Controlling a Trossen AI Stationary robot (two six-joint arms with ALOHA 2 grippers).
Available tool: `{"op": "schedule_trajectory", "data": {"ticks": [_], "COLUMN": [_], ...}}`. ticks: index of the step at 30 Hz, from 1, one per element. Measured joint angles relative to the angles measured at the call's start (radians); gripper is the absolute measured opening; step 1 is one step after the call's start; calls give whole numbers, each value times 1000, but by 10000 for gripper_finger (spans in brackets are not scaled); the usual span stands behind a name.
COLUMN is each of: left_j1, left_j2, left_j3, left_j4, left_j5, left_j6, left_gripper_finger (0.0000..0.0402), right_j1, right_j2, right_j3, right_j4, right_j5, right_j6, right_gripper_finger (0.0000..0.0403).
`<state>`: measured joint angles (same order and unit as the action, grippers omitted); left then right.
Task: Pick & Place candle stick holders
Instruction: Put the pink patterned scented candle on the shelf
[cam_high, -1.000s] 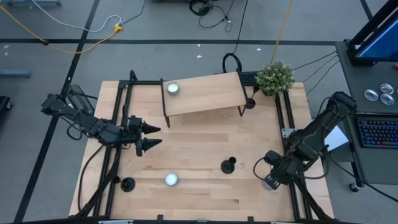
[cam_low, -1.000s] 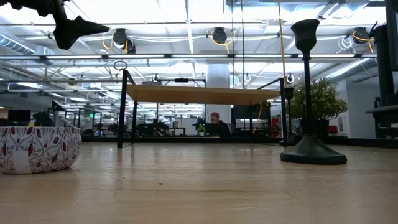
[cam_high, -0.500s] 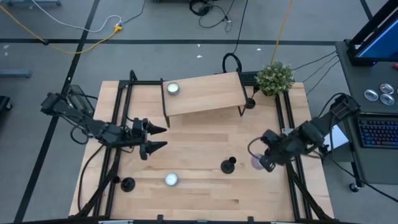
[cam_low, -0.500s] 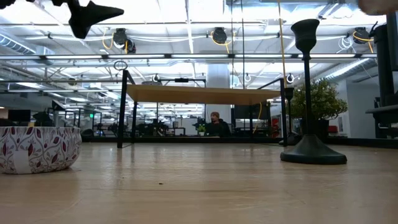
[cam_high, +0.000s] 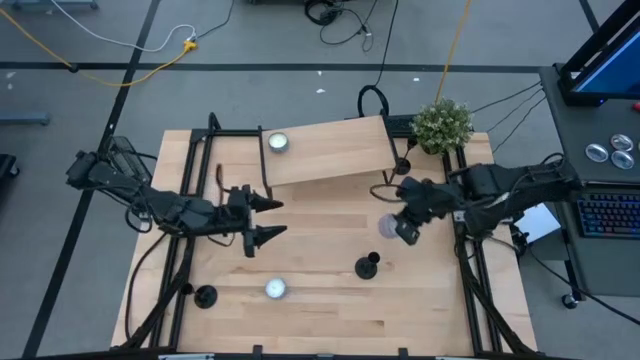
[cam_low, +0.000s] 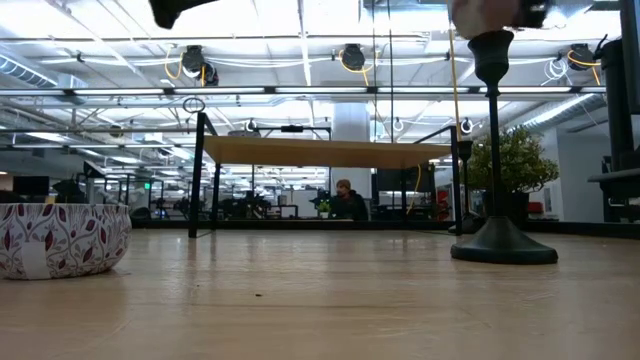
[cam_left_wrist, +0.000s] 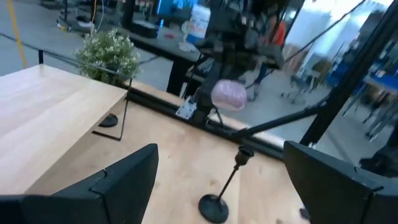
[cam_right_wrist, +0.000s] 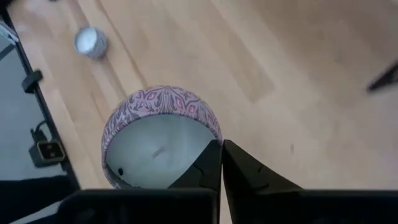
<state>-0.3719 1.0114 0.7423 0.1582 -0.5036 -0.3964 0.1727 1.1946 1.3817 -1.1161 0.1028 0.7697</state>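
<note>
Candle stick holders, small and matte black with a round flat base and a short upright stem, stand at three places on the light wooden desk (cam_high: 320, 300) in the high view. One candle stick holder (cam_high: 368, 266) stands right of centre in the lower half of the frame, a second holder (cam_high: 205, 295) sits at the lower left near the desk's edge, and a third holder (cam_high: 402, 166) shows at the upper right beside the small raised wooden shelf (cam_high: 325, 150).

Right claw (cam_high: 405, 228) hangs over the middle right of the desk, its fingers pinched shut on the rim of a small pink-patterned round bowl (cam_high: 388, 226), which it holds in the air above and just up-right of the centre holder. Left claw (cam_high: 268, 218) hovers left of centre with its two pointed fingers spread wide, holding nothing.

Two small silver tealight cups lie on wood: one cup (cam_high: 276, 289) at the lower centre, another cup (cam_high: 278, 142) on the shelf's left end. A green potted plant (cam_high: 442, 124) stands at the desk's upper right corner. In the low view a white floral-patterned bowl (cam_low: 60, 238) rests at the left.
</note>
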Motion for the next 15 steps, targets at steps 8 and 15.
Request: {"op": "schedule_trajectory", "data": {"ticks": [8,15], "left_j1": [62,131], "left_j2": [154,275], "left_j3": [234,397], "left_j4": [-287,-442], "left_j5": [97,242], "left_j6": [20,65], "left_gripper_finger": [351,351], "right_j1": [-123,-167], "right_j2": [110,207], "right_j3": [37,37], "right_j4": [135,215], "right_j5": [-66,-139], "right_j6": [-212,-326], "right_gripper_finger": [0,0]}}
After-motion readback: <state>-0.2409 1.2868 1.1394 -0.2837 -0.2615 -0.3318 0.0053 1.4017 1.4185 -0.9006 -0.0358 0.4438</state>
